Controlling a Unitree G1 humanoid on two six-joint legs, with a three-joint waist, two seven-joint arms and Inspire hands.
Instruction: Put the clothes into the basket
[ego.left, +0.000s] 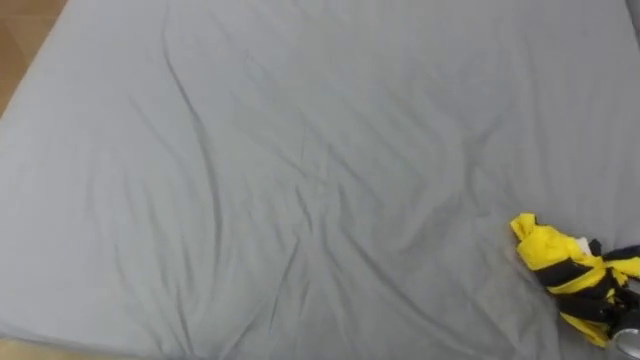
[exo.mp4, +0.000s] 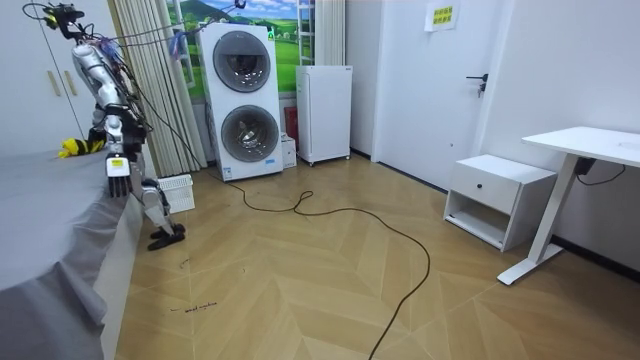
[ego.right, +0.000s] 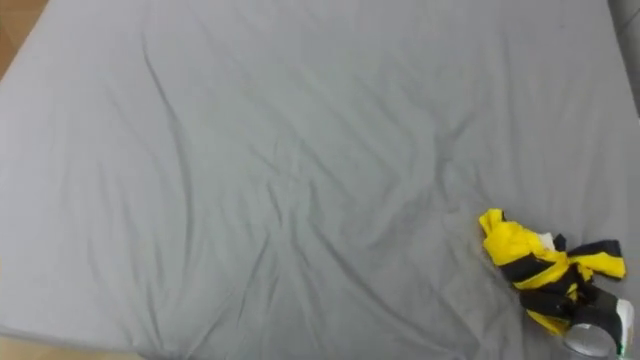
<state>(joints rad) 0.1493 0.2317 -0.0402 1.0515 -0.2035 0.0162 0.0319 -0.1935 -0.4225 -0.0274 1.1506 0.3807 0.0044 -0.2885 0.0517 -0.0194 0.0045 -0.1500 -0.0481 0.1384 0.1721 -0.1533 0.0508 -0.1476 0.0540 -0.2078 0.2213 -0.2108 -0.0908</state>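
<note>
Clothing (ego.right: 530, 262) is bunched at the near right of the bed (ego.right: 300, 150), held in the right hand (ego.right: 598, 334); the left hand (exo.mp4: 118, 178) is hung down, released.

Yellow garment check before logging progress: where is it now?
The yellow garment lies bunched on the grey sheet, lower right in the eye views, at the right hand.

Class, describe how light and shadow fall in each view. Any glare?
Left eye view: soft, even light, with faint shadows along creases in the sheet and around the yellow garment. Room view: bright, no harsh glare; the overhanging side of the sheet is darker than its top.
</note>
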